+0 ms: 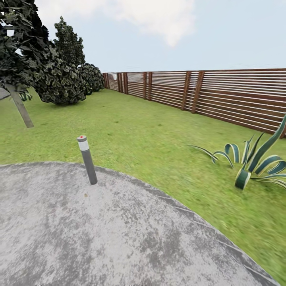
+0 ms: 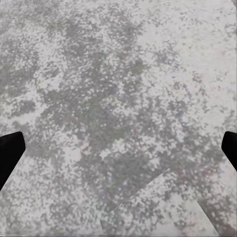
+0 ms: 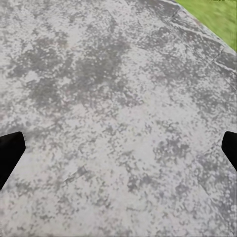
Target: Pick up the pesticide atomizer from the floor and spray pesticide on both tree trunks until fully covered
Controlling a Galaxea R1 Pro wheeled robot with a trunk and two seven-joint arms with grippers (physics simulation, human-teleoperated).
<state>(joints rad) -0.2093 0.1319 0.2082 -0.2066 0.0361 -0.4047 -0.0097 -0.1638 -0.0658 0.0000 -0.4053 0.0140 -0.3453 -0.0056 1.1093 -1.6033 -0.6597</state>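
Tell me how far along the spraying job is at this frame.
Nothing looks done. The robot is on a grey paved circle beside a short bollard light, facing lawn, slatted fence and an agave. Both grippers, left and right, are open and empty over the paving. Left: finding the atomizer, picking it up, spraying both trunks.
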